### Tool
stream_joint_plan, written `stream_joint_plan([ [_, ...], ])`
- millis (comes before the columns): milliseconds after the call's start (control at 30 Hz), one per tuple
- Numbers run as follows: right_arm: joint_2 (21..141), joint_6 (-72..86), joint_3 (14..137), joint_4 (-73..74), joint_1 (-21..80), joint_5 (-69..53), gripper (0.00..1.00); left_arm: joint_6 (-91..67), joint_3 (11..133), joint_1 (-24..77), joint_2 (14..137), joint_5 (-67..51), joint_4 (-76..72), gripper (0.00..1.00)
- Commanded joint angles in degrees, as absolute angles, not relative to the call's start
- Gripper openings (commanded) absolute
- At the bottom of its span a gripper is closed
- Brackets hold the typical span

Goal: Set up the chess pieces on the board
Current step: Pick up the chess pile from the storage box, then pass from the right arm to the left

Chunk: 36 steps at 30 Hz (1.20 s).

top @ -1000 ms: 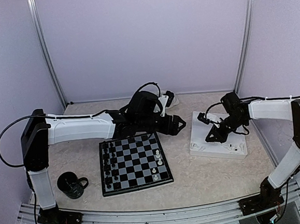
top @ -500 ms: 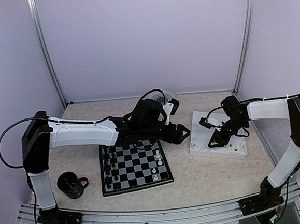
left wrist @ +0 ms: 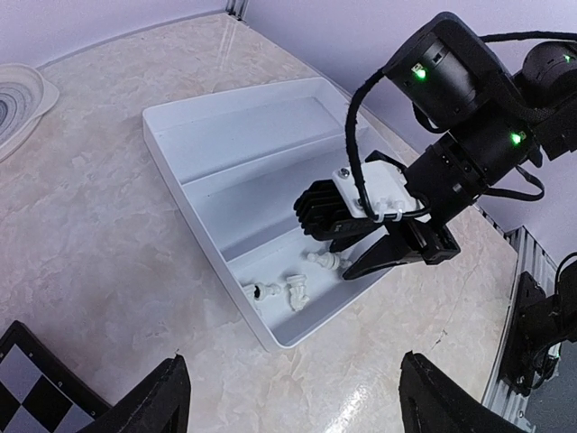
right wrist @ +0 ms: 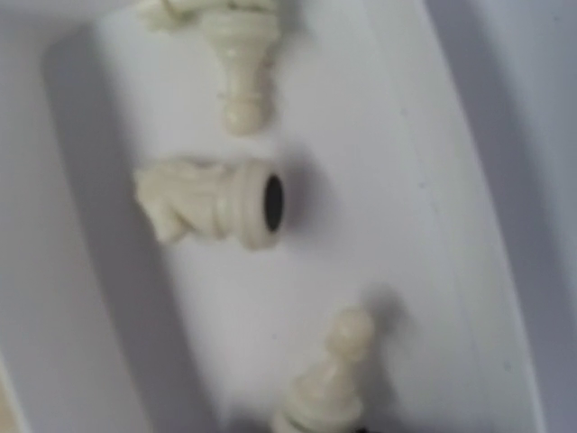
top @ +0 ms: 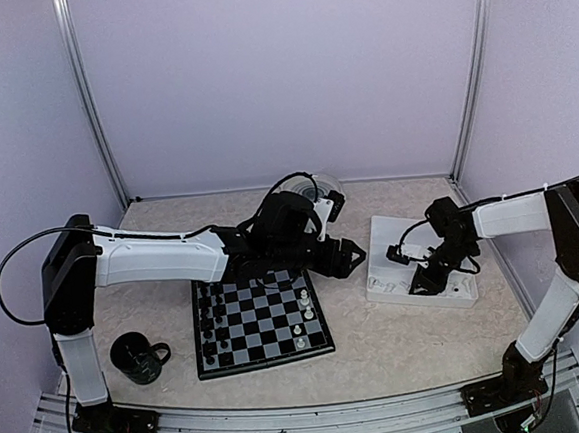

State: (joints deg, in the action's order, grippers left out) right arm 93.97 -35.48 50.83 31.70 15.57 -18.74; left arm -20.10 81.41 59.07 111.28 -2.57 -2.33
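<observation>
- A single black mug (top: 140, 357) stands on the table at the far left, well apart from the board.
- The board (top: 260, 319) lies flat in front of the left arm, turned slightly off square to the table edge.
- Black chessmen (top: 213, 313) stand upright in two files along the board's left side; they are too small to count.
- About four white chessmen (top: 304, 298) stand upright near the board's right edge.
- The left gripper (top: 351, 258) hovers between board and tray. Its fingers (left wrist: 167, 401) are spread wide, holding and touching nothing.
- One white tray (top: 394, 268) sits to the right of the board, and several loose white pieces lie in its compartment nearest the arm bases.
- In the right wrist view a knight (right wrist: 207, 206) lies on its side, its long axis across the frame and its base pointing right.
- A pawn (right wrist: 326, 383) tilts head-up below the knight.
- A third piece (right wrist: 236, 63) lies along the compartment above it.
- The right gripper (top: 422, 284) reaches down into that compartment, just beside the pieces. Its fingers are apart and not yet closed on anything.
</observation>
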Motion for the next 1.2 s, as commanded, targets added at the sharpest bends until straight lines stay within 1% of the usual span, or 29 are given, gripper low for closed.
stream_joint_plan([
  [0,95.9,-36.9,49.8,30.9,15.4,-17.4,0.29,-19.3,82.1,59.3,111.6,-1.8,-2.5,0.79],
  [67,96.3,-37.0,49.2,29.9,15.4,-17.0,0.29,-19.3,82.1,59.3,111.7,-1.8,-2.8,0.79],
  [200,96.5,-37.1,49.4,29.7,15.4,-17.5,0.19,-19.3,82.4,59.3,112.1,-1.8,-2.8,0.79],
  [267,94.9,-37.1,49.5,30.2,15.4,-17.4,0.14,-19.4,82.7,59.3,112.5,-2.1,-2.8,0.79],
  [400,89.7,-36.8,50.1,31.7,15.4,-18.0,0.1,-19.6,82.9,59.3,112.8,-2.7,-3.1,0.79],
  [533,86.1,-36.3,51.2,33.9,15.4,-20.4,0.08,-20.1,83.2,59.3,113.6,-3.7,-3.9,0.79],
  [800,84.6,-36.3,52.0,34.5,15.4,-20.9,0.07,-21.8,83.7,59.3,114.9,-5.6,-5.8,0.79],
  [900,81.4,-36.6,52.5,34.3,15.4,-24.4,0.07,-25.7,82.8,58.3,115.4,-9.7,-9.1,0.79],
  [967,79.1,-37.4,52.9,34.8,15.4,-28.6,0.07,-30.2,81.5,57.3,116.1,-13.6,-13.1,0.77],
  [1033,77.0,-38.5,53.0,35.6,15.4,-33.5,0.08,-34.7,80.0,56.0,116.5,-18.1,-18.2,0.73],
  [1167,74.8,-39.7,53.8,37.9,15.8,-39.7,0.09,-42.7,78.9,54.4,118.5,-25.3,-26.8,0.59],
])
